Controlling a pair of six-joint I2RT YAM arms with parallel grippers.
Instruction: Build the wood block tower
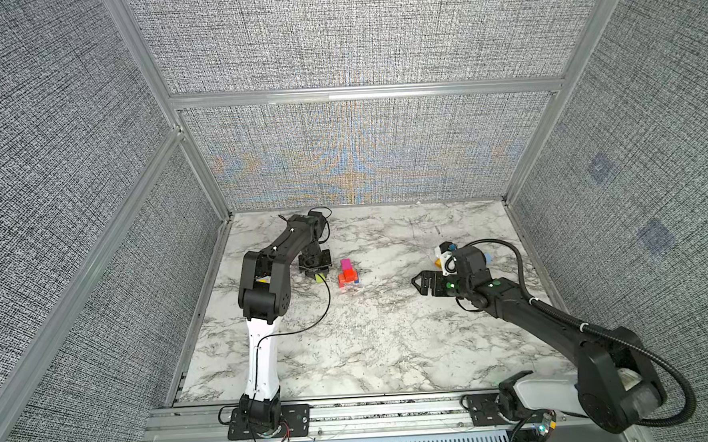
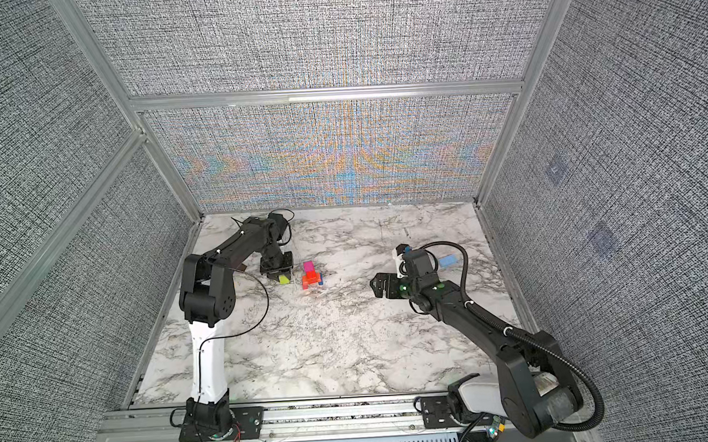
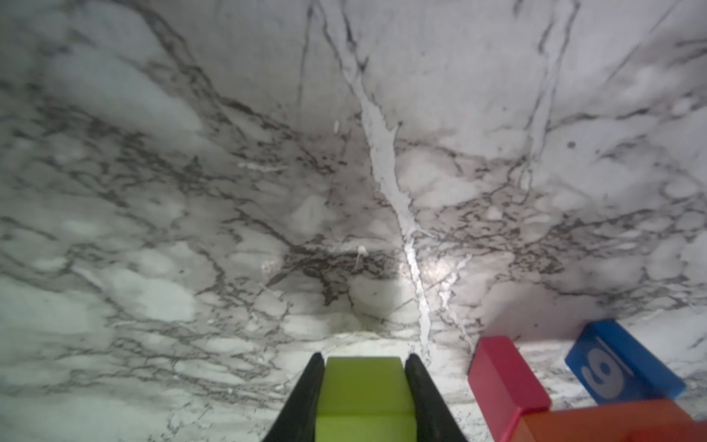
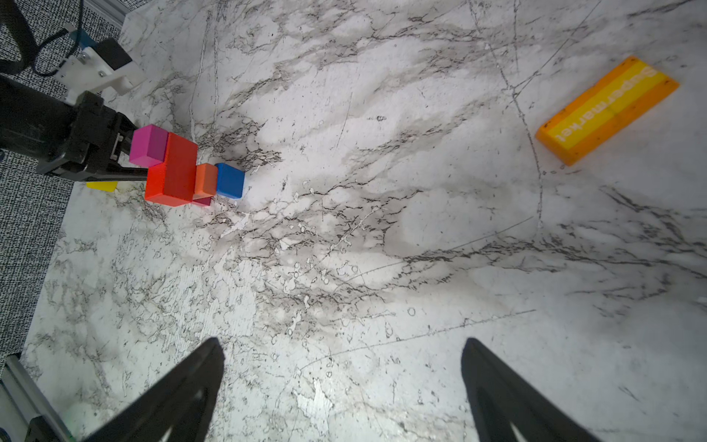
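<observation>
Lime block clamped in left gripper jaws, held low at 9 o'clock of tower, likely staged for placing on magenta block. Right gripper spread wide, empty, set well apart at 3 o'clock, presumably so tower is not knocked.

The left arm and right arm are black with white lower links (cables black).
</observation>
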